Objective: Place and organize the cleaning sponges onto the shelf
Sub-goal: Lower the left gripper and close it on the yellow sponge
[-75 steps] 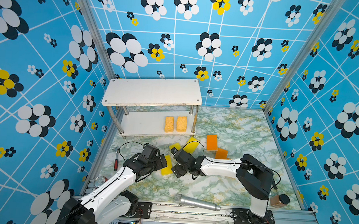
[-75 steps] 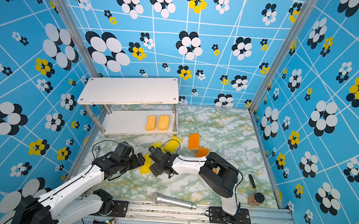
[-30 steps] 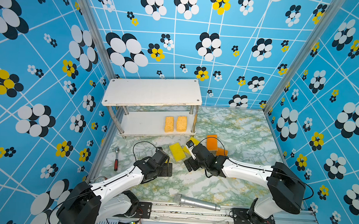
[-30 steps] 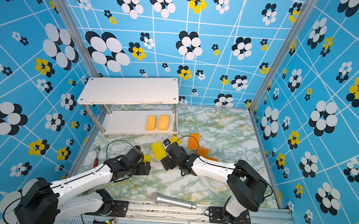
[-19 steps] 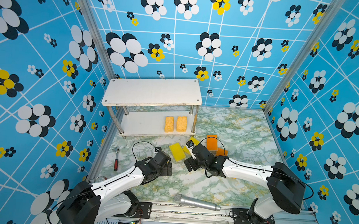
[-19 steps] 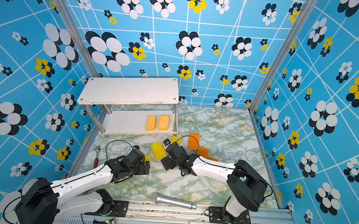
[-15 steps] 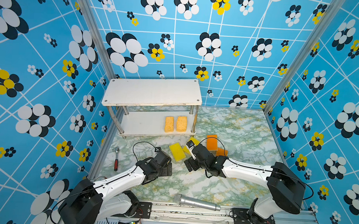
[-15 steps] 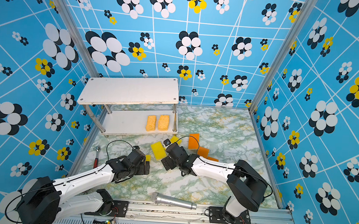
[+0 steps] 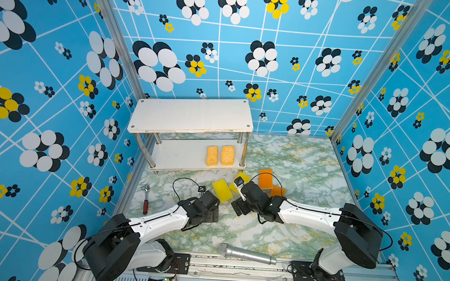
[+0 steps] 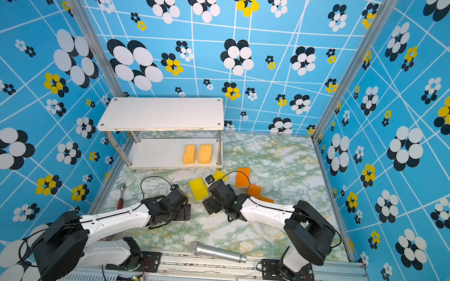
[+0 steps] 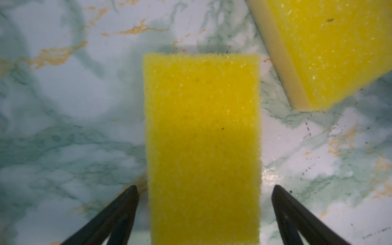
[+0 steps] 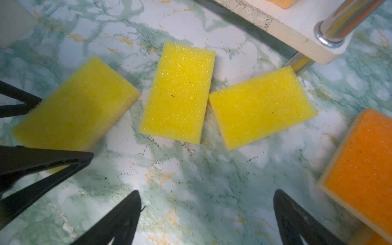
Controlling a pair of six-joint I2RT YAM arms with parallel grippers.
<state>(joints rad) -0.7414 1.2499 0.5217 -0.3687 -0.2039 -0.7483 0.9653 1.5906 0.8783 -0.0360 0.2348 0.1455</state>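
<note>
Left wrist: pincer (image 11: 204,187) astride sponge (image 11: 202,127) edges

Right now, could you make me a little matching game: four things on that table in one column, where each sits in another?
1. tan sponges
2. microphone
3. red-handled tool
4. yellow sponge nearest the left arm

A. beside the left wall
B. lower board of the shelf
C. between the left gripper's open jaws
D. along the front rail

Pairs: 1-B, 2-D, 3-A, 4-C.
</note>
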